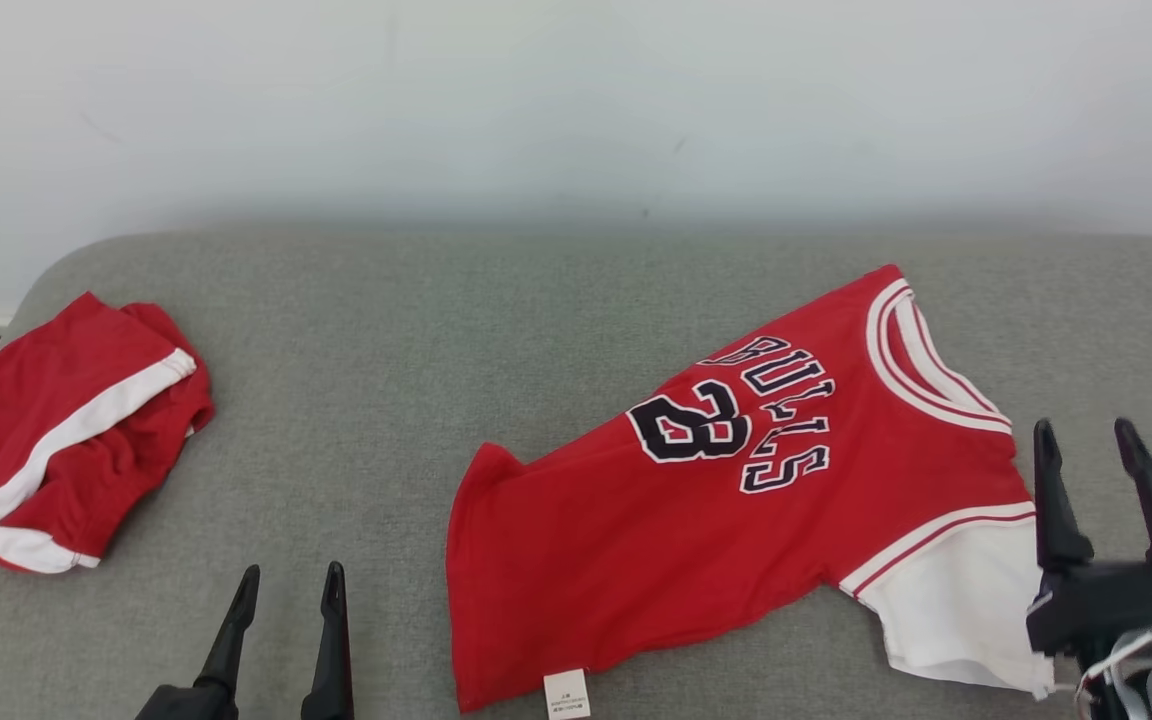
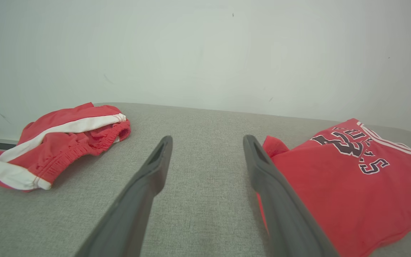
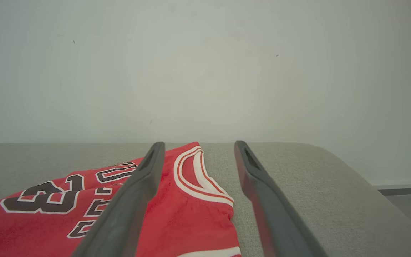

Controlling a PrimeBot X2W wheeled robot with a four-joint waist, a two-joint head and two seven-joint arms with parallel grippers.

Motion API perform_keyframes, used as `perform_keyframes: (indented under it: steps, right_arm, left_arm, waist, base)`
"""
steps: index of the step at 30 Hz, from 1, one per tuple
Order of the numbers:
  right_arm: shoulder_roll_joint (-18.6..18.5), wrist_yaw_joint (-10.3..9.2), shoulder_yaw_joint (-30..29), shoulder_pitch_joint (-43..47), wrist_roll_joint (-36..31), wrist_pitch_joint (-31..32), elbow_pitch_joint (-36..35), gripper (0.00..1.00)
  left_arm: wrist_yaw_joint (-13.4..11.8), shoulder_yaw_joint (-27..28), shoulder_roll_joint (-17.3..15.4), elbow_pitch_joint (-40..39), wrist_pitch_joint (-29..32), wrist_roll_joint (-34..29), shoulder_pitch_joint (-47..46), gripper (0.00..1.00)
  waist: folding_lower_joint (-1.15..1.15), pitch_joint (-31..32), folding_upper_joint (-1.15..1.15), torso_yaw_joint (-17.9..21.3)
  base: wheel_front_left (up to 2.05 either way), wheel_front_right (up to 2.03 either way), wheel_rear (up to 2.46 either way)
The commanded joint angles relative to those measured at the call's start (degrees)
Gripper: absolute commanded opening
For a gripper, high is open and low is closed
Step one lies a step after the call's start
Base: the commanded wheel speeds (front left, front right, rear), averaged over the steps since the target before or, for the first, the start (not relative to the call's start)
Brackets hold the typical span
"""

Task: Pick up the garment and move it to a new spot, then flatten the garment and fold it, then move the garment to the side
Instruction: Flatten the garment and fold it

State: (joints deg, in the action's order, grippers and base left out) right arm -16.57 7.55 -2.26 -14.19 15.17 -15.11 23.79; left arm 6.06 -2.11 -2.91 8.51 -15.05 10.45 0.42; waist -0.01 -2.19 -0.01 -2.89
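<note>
A red jersey (image 1: pixel 736 490) with black "BULLS 23" lettering and white trim lies spread on the grey padded surface (image 1: pixel 416 330), collar toward the far right, a white label at its near hem. It also appears as the jersey (image 2: pixel 348 185) and the jersey (image 3: pixel 187 203) in the wrist views. My left gripper (image 1: pixel 288 585) stands open near the front edge, left of the jersey's hem, holding nothing. My right gripper (image 1: pixel 1086 440) is open at the jersey's right side, above the white sleeve, with nothing between its fingers.
Crumpled red shorts (image 1: pixel 66 430) with a white stripe lie at the far left of the surface, seen too as the shorts (image 2: pixel 62 142). A pale wall (image 1: pixel 576 100) rises behind. The surface's right edge (image 3: pixel 355 171) drops to the floor.
</note>
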Motion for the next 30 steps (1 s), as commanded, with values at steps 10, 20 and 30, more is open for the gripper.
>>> perform_keyframes:
  steps: [10,20,30]
  right_arm:
    - [7.6,-0.13,-3.8,15.4,-3.7,2.9,-14.5,1.0]
    - [11.0,-0.13,-2.2,22.2,-5.4,4.1,-23.1,1.0]
    - [13.1,-0.14,-1.1,25.1,-5.5,2.6,-22.7,1.0]
  left_arm:
    - [0.7,1.2,0.0,0.3,-0.2,-1.0,1.3,1.0]
    - [1.0,2.8,0.0,0.4,-0.2,-1.3,2.4,1.0]
    - [1.0,3.2,0.0,0.7,-0.2,-2.7,3.0,1.0]
  waist:
    - [0.01,2.5,0.01,2.2]
    - [0.01,3.2,0.01,3.1]
    - [0.01,3.8,0.01,2.4]
  base:
    - [0.0,0.0,0.0]
    - [0.0,0.0,0.0]
    - [0.0,0.0,0.0]
